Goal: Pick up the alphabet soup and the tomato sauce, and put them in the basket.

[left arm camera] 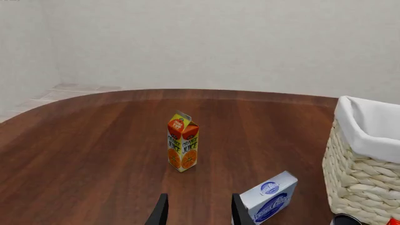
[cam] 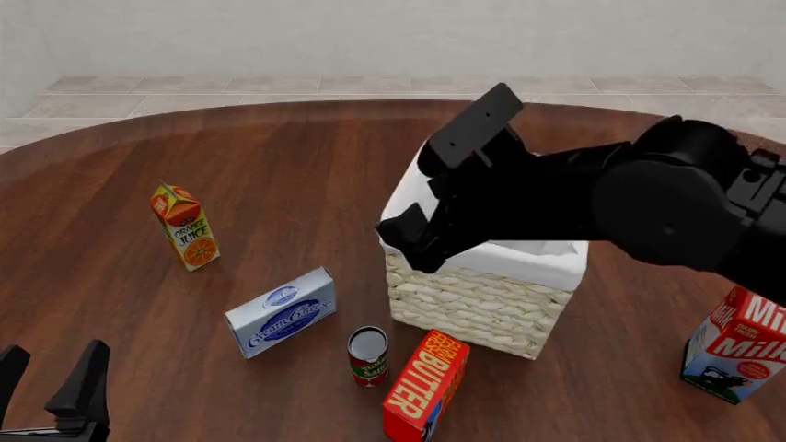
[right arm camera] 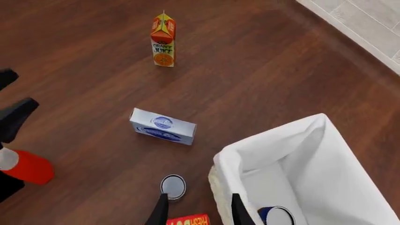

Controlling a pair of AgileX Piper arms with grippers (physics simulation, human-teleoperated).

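The alphabet soup (right arm camera: pixel 277 216), a blue can with a silvery top, lies inside the basket (right arm camera: pixel 312 140) on its white liner. My right gripper (right arm camera: pixel 198 213) hangs open and empty over the basket's (cam: pixel 479 308) near-left rim (cam: pixel 411 247). The tomato sauce (cam: pixel 367 356), a red-labelled can, stands upright on the table just in front of the basket, beside the butter box; it also shows in the right wrist view (right arm camera: pixel 173 186). My left gripper (cam: pixel 50 373) is open and empty, low at the near left of the table (left arm camera: pixel 198 213), far from both cans.
A red butter box (cam: pixel 424 387) stands right of the tomato sauce. A blue-and-white cream cheese box (cam: pixel 282 312) lies left of the basket, with an orange juice carton (cam: pixel 184 226) farther left. A milk carton (cam: pixel 737 345) stands at the near right.
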